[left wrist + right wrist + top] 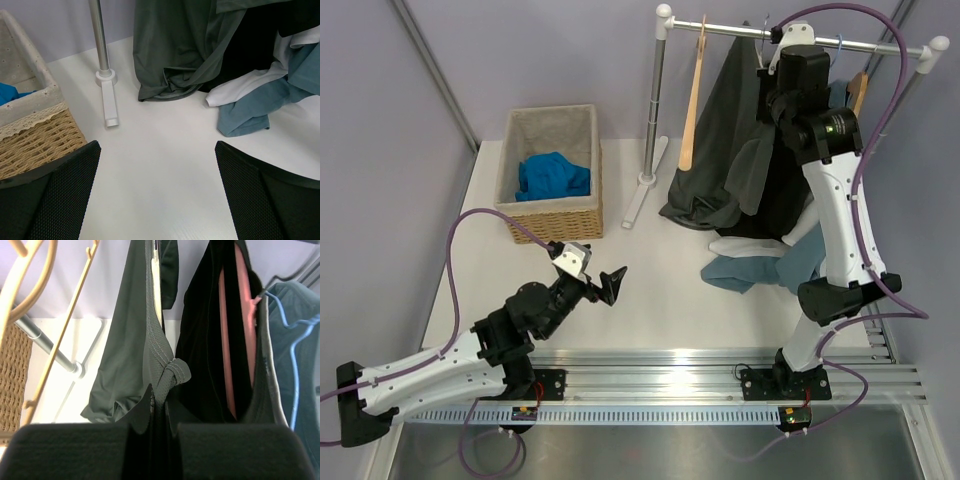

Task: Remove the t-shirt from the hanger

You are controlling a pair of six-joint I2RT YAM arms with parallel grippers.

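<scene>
A dark grey t-shirt (715,150) hangs from the rail (860,44) and trails onto the table. In the right wrist view its fabric (125,355) drapes over a pale hanger (157,295), with a bunched, stitched fold (172,372) running down between my fingers. My right gripper (160,407) is shut on that fold, high up by the rail (772,95). My left gripper (597,277) hovers well above the table between basket and clothes; its black pads (60,190) stand wide open with nothing between them (156,150).
An empty wooden hanger (692,100) hangs left of the shirt. A black garment (205,340) on a pink hanger (240,315) and a blue wire hanger (295,355) hang to its right. White and blue clothes (750,265) lie below. A wicker basket (555,218) holds blue cloth (553,175).
</scene>
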